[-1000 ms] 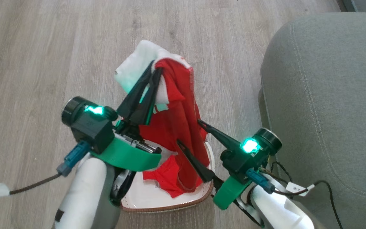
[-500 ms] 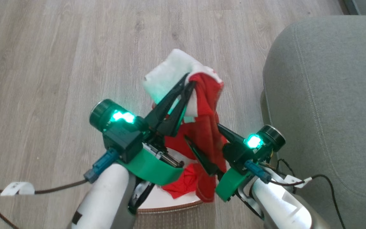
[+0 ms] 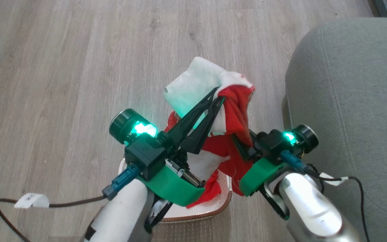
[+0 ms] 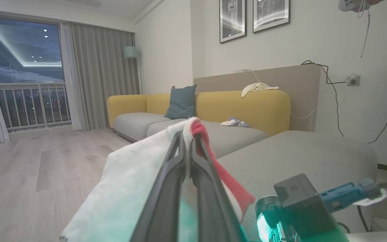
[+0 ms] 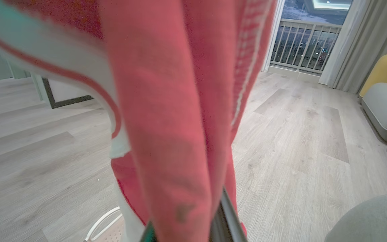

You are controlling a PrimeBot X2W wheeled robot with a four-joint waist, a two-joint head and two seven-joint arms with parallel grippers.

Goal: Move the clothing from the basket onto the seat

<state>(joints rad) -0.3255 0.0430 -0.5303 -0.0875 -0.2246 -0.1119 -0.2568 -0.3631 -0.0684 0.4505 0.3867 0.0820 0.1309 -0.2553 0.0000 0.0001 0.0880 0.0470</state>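
The clothing (image 3: 237, 111), red with a white panel, hangs above the basket (image 3: 226, 198), and its lower end trails into the basket. My left gripper (image 3: 219, 96) is shut on its top fold, where white meets red. Lower on the right, my right gripper (image 3: 241, 146) is shut on the hanging red cloth, its fingers mostly buried in it. In the left wrist view the closed left gripper (image 4: 188, 136) pinches the clothing (image 4: 129, 188). The right wrist view has the clothing (image 5: 166, 117) draped over one dark finger (image 5: 228, 220). The grey-green seat (image 3: 348, 101) lies just right of both arms.
Pale wood floor (image 3: 62, 84) surrounds the basket on the left and beyond. A cable with a white tag (image 3: 32, 200) trails on the floor at lower left. A yellow-backed sofa (image 4: 240, 107) with a blue cushion stands further back, beyond the seat (image 4: 297, 158).
My left gripper has carried the clothing to the right, towards the seat. My right gripper, open before, has shut on the hanging red cloth. The camera has also shifted.
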